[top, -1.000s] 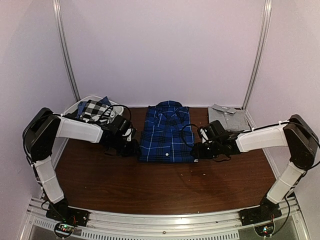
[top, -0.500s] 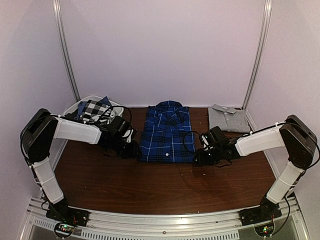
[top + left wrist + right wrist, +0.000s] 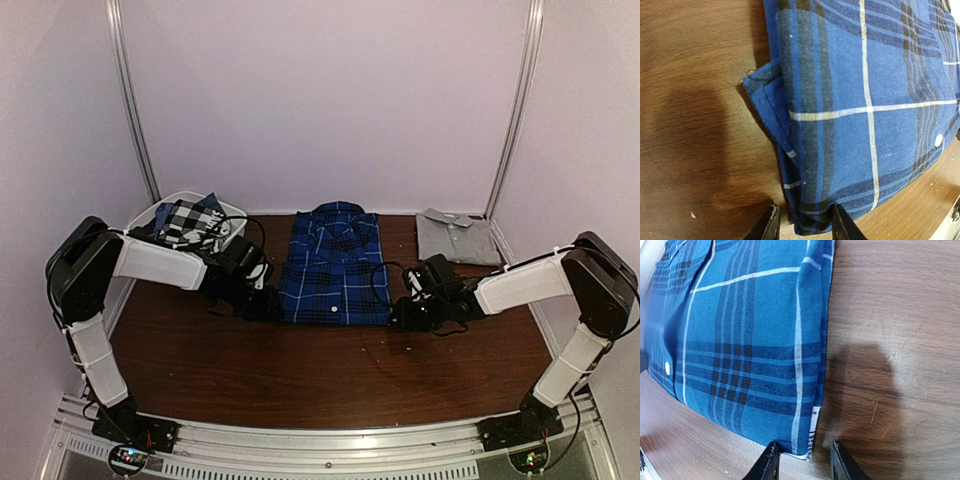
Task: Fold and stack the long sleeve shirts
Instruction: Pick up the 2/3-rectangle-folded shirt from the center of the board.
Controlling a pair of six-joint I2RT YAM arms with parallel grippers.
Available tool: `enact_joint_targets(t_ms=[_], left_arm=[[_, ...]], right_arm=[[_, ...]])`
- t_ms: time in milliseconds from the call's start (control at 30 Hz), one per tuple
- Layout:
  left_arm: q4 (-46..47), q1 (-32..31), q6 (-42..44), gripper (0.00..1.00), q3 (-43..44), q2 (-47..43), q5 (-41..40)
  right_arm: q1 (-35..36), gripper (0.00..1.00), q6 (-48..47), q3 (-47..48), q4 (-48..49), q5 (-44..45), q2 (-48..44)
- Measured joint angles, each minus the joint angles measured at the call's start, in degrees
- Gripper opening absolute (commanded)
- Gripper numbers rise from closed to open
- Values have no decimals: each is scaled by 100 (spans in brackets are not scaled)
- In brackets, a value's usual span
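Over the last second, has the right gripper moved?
Yes. In the top view the right gripper has slid toward the table's near edge, along the blue plaid shirt's right side to its near corner.

On the table, mid-width and toward the back: plaid shirt, flat, collar to the far side. At the far right corner, apart from it: plain shirt. At the far left corner: basket, with check shirt heaped in it. At the plaid shirt's near left corner: left gripper. At its near right corner: right gripper. Each corner between that gripper's fingers.
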Motion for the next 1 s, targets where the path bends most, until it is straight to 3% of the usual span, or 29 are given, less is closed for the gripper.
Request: enact_joint_targets(t_ms=[533,1000], left_arm=[[24,-63,-7,35,0,20,11],[273,-87,-201,36,-120,20,249]], right_arm=[[-236,32,415,-417,758,-704,-59],[-238,27,566,-492,1110,-802,46]])
